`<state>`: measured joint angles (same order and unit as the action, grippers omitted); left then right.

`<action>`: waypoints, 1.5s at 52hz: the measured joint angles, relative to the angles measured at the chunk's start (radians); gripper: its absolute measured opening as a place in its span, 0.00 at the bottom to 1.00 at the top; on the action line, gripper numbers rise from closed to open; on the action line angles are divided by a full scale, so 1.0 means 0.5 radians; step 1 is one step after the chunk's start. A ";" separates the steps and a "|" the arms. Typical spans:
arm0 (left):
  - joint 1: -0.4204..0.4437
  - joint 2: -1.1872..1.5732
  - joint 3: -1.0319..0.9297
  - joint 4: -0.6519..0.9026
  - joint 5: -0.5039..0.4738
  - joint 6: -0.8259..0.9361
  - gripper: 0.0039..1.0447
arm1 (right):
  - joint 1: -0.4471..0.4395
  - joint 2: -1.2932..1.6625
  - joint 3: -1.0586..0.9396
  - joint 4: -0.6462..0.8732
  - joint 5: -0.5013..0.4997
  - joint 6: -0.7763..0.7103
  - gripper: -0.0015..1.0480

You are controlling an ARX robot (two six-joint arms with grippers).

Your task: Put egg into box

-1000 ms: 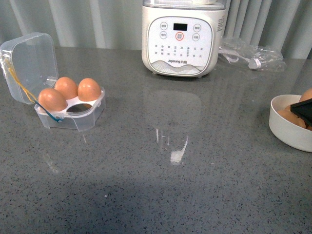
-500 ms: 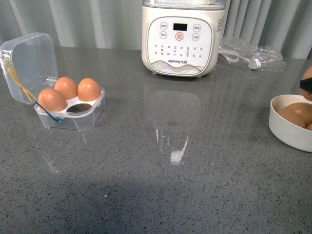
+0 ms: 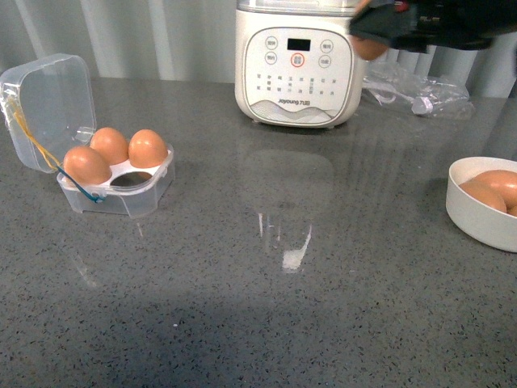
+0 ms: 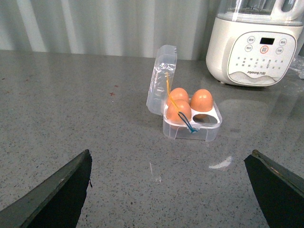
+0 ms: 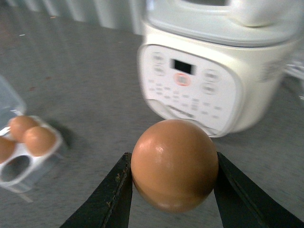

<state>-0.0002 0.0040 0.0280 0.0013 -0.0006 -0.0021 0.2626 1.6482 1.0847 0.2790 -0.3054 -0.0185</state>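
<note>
Clamping the egg, the right hand mostly hides it frontally; the left hand gapes empty.

Reads "Joyoung" in small grey print low on the front panel of the white kitchen appliance, just under the rows of buttons. Carries tiny characters beside the brand and around each button, too small to read. Nothing legible elsewhere.

white cooker rear centre | bowl right, eggs inside | plastic bag
</note>
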 joint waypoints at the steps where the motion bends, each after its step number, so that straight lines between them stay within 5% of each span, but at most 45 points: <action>1: 0.000 0.000 0.000 0.000 0.000 0.000 0.94 | 0.032 0.021 0.027 -0.018 -0.034 -0.002 0.40; 20: 0.000 0.000 0.000 0.000 0.000 0.000 0.94 | 0.407 0.107 0.125 -0.220 -0.612 -0.322 0.40; 78: 0.000 0.000 0.000 0.000 0.000 0.000 0.94 | 0.629 0.927 0.922 -0.431 -0.576 -0.391 0.39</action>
<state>-0.0002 0.0040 0.0280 0.0013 -0.0006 -0.0021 0.5774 2.1117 1.5459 0.0635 -0.5934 -0.2138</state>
